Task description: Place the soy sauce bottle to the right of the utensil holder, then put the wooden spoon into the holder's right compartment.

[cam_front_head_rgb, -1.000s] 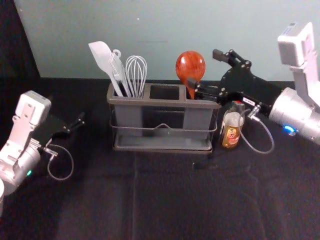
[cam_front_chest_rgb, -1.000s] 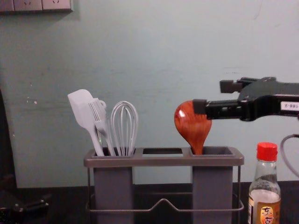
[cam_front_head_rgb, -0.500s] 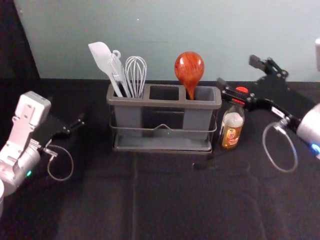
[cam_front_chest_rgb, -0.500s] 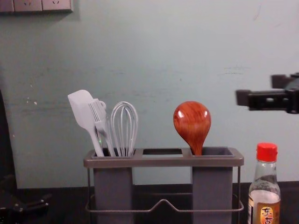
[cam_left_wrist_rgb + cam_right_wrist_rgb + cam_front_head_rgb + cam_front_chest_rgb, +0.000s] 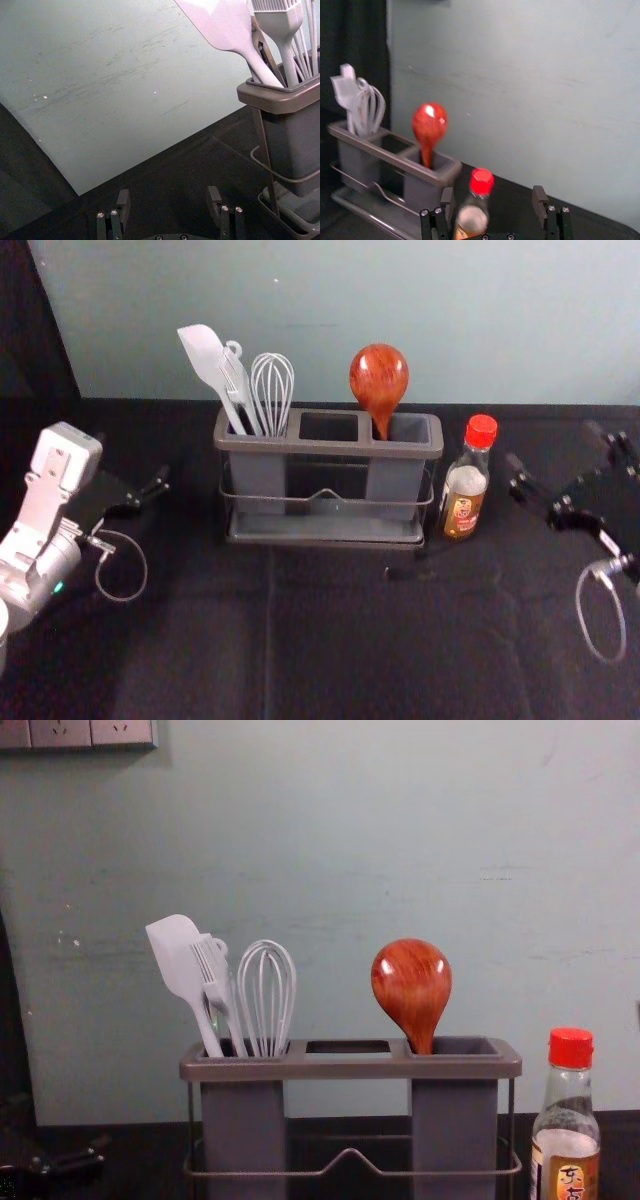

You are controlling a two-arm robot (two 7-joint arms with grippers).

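Wooden spoon [image 5: 379,380] stands bowl-up in the right compartment [image 5: 410,427] of the utensil holder [image 5: 330,446], a soy sauce bottle [image 5: 465,490] upright just off its right end. Right gripper [image 5: 493,191], the nearer, hangs spread and empty to the bottle's right, likely needing only to retreat; left gripper [image 5: 169,191], also spread, idles at left.

soy sauce bottle [image 5: 567,1115] | label [image 5: 566,1177] | "东" | next character cut off

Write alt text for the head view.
Wooden spoon in right compartment of utensil holder, whisk and spatula in its left, soy sauce bottle to the holder's right. Open right gripper beyond the bottle; left gripper at far left.
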